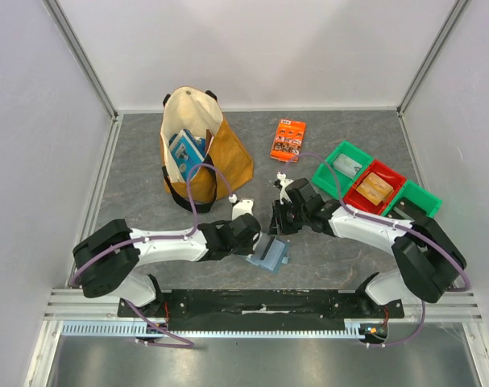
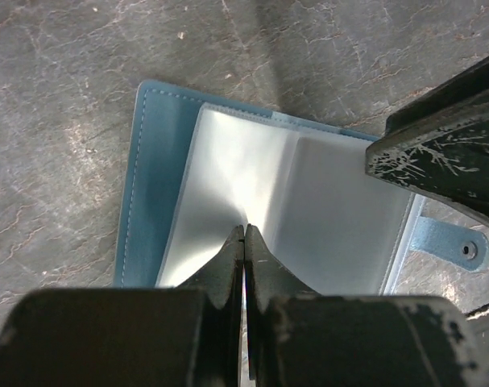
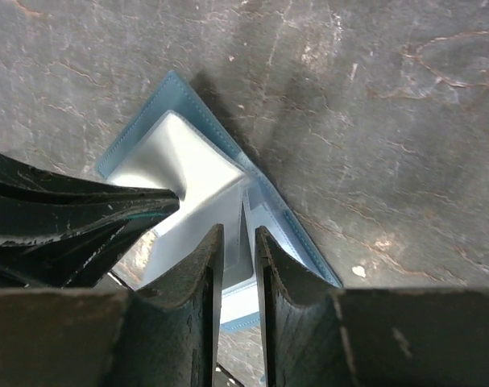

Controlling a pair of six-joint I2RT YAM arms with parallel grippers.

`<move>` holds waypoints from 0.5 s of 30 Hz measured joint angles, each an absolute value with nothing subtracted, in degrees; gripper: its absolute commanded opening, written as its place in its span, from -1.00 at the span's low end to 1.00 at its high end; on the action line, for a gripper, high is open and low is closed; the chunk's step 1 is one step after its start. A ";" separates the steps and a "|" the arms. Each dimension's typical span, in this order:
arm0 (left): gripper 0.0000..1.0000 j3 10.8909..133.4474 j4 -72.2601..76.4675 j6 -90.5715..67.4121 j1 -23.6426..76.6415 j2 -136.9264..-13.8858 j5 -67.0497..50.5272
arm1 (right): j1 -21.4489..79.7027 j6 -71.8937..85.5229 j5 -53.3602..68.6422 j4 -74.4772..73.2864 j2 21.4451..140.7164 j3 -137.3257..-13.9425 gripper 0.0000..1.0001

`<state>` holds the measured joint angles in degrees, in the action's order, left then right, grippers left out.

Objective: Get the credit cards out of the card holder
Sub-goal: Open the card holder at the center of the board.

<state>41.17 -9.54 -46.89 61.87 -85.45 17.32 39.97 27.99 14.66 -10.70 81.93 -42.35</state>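
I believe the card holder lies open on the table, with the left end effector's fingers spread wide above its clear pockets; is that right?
Not quite: the fingers of the left end effector are pressed together, not spread wide, as the left wrist view shows. The card holder does lie open on the table, its clear pockets beneath them.

Table (image 1: 139,153): card holder (image 1: 268,254); bag (image 1: 228,157); bins (image 1: 417,197); perhaps snack packet (image 1: 288,139)
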 measured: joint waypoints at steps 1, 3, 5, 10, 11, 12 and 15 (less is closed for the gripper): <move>-0.96 40.71 -9.37 -47.27 61.76 -84.86 17.30 | 39.97 28.38 14.98 -9.98 82.37 -42.35 -0.40; -0.96 39.62 -8.93 -47.97 61.45 -83.55 17.15 | 39.97 29.21 15.62 -8.73 83.20 -42.35 -0.38; -0.95 38.61 -8.62 -48.60 60.95 -82.28 16.49 | 39.97 30.20 16.27 -7.46 83.68 -42.35 -0.37; -0.73 37.63 -8.36 -49.84 59.94 -80.66 15.86 | 39.97 31.94 17.91 -4.95 84.53 -43.31 -0.37; -0.67 37.50 -8.36 -49.89 59.88 -80.23 15.81 | 39.97 32.10 18.24 -4.45 84.86 -43.68 -0.37; -0.61 37.39 -8.40 -49.91 59.83 -79.66 15.73 | 39.97 32.23 18.46 -4.01 85.14 -43.99 -0.37; -0.58 37.36 -8.32 -49.84 59.81 -78.19 14.90 | 39.97 32.97 19.73 -2.74 86.15 -44.51 -0.33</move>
